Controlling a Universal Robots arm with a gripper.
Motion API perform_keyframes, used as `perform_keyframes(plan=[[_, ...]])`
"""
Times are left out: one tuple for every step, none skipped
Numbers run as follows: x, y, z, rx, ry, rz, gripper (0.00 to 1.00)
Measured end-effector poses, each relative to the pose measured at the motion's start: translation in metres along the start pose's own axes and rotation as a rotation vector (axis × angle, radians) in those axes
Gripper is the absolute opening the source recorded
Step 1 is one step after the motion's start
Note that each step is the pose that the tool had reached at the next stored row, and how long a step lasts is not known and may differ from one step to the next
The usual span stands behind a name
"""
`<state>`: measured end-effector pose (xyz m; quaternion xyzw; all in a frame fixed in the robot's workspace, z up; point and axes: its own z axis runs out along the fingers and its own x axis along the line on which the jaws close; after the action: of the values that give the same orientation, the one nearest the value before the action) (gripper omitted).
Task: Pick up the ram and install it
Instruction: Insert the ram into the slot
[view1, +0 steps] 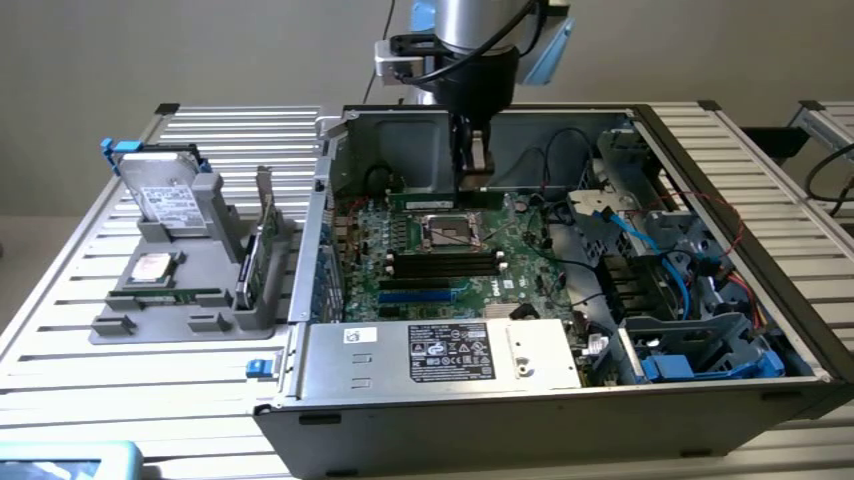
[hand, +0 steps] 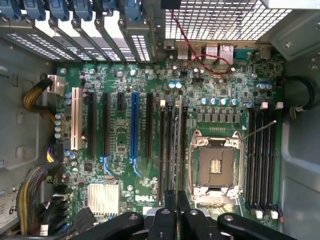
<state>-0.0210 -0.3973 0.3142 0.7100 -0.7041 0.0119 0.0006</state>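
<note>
Wrist view: fingers clamped on the ram, which is seen edge-on and lined up with the memory slots just beside the empty CPU socket. Exterior view: ram low over the motherboard inside the open PC case. Can't tell if it's seated.

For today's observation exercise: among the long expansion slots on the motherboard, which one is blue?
The single blue slot, flanked by black slots on both sides; the other slots are black, bar one white slot at the row's end.
</note>
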Motion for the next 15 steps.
perform_keyframes(plan=[[0.000,-0.0002,0.0011,-0.0001,-0.0001,0.000,0.13],[0.000,-0.0003,0.0024,-0.0002,-0.0001,0.000,0.13],[0.000,-0.0006,0.0035,-0.0004,-0.0001,0.000,0.13],[0.000,-0.0009,0.0047,-0.0007,-0.0001,0.000,0.13],[0.000,-0.0012,0.0060,-0.0010,0.0000,0.000,0.13],[0.000,-0.0016,0.0076,-0.0013,0.0002,0.000,0.13],[0.000,-0.0020,0.0093,-0.0015,0.0001,0.000,0.13],[0.000,-0.0024,0.0104,-0.0018,0.0002,-0.001,0.13],[0.000,-0.0027,0.0117,-0.0020,0.0002,-0.001,0.13],[0.000,-0.0029,0.0129,-0.0022,0.0002,-0.001,0.13],[0.000,-0.0032,0.0142,-0.0024,0.0002,-0.001,0.13],[0.000,-0.0032,0.0157,-0.0025,0.0003,-0.001,0.13],[0.000,-0.0034,0.0173,-0.0027,0.0005,-0.001,0.13],[0.000,-0.0037,0.0189,-0.0027,0.0005,-0.001,0.13],[0.000,-0.0038,0.0206,-0.0027,0.0005,-0.001,0.13]])
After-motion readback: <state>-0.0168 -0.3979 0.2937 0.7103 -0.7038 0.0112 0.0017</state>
